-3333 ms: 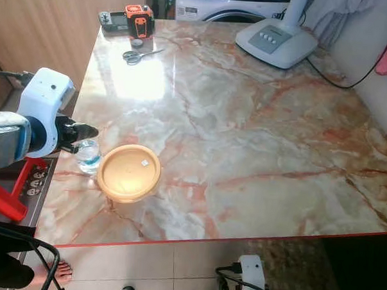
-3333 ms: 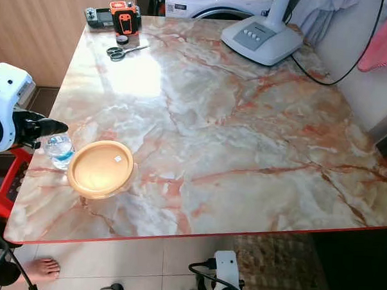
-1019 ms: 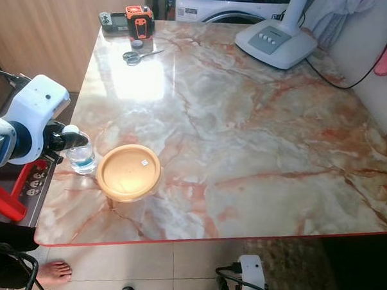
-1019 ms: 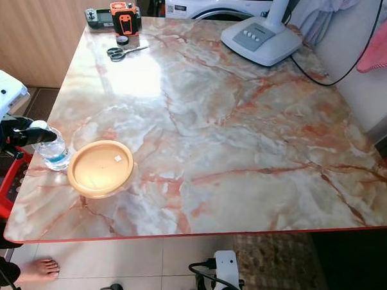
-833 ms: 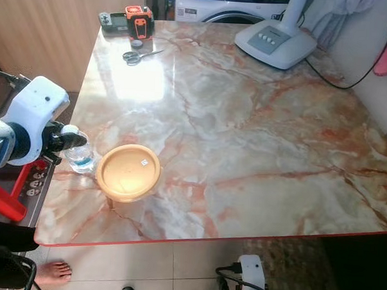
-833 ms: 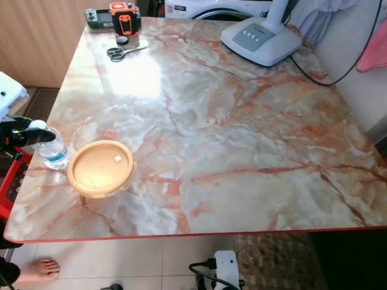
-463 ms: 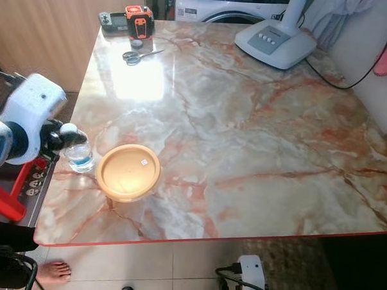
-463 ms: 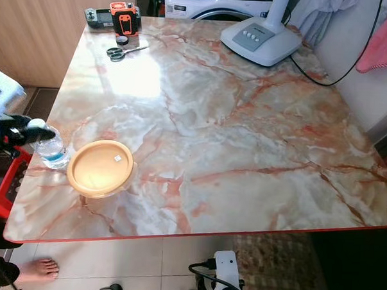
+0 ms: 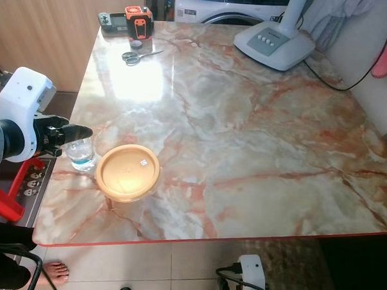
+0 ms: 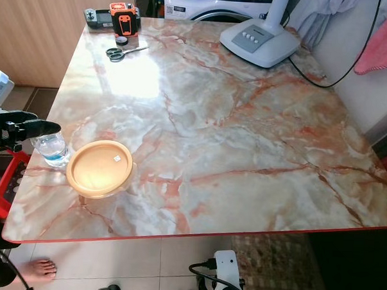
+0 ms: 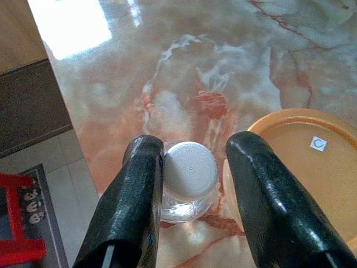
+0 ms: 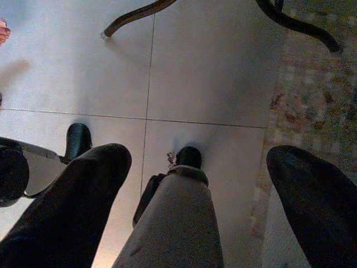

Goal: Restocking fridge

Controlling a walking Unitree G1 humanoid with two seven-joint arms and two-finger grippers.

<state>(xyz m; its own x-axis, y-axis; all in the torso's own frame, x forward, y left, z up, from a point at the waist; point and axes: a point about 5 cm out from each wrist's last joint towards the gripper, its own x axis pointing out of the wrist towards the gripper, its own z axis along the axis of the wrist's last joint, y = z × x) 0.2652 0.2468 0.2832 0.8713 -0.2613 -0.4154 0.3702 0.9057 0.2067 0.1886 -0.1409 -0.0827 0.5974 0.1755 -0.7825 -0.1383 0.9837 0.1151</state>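
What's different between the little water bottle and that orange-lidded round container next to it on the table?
The water bottle is clear with a white cap; the container is see-through too, its flat orange lid bearing a small sticker. The bottle is narrow and upright, the container wide and low. The left pincer has its open fingers on either side of the bottle's cap, while nothing reaches for the container. Both stand side by side near the marble table's left front corner.

Scissors (image 9: 134,55) + orange tool (image 9: 139,20) at table's (image 9: 258,135) far corner, fan base (image 9: 275,44) opp., bare foot (image 9: 55,272) below.
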